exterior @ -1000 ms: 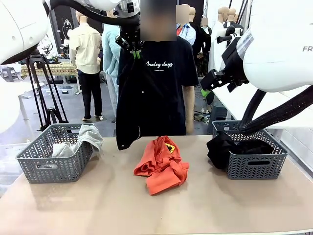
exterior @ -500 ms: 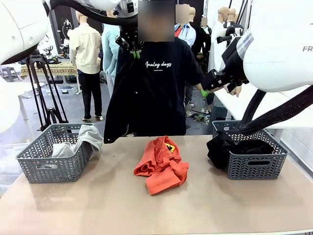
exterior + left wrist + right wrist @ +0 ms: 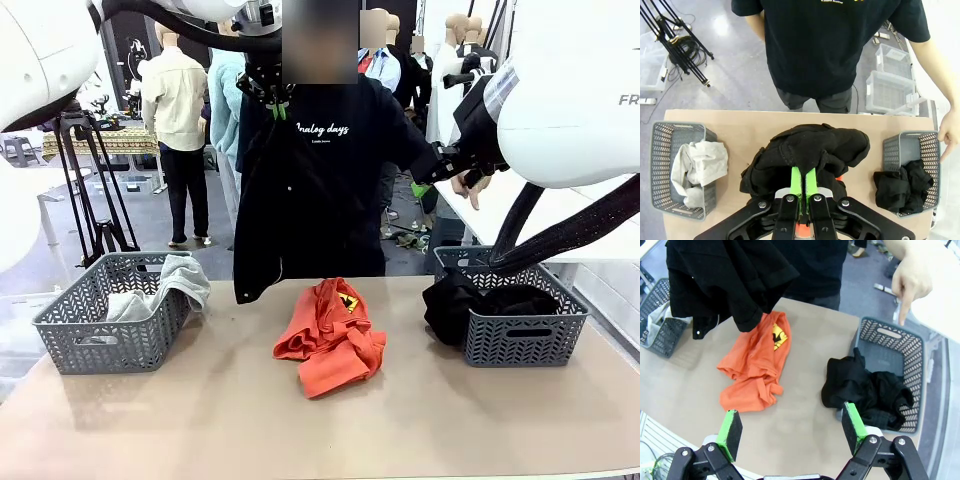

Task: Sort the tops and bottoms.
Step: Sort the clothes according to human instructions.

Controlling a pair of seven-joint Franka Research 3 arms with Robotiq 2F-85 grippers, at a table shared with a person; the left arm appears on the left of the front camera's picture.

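Tan table (image 3: 200, 420), a grey basket (image 3: 110, 335) at each end, grey floor beyond; left gripper (image 3: 803, 172) clamped on black garment (image 3: 812, 147), hung above orange-red top (image 3: 325, 340); right gripper (image 3: 792, 425) wide, empty

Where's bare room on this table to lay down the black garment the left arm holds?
Free: the whole near strip of tabletop, and the patch between the left basket and the orange garment. Crowded: between the orange garment and the right basket, where black cloth spills over the wall.
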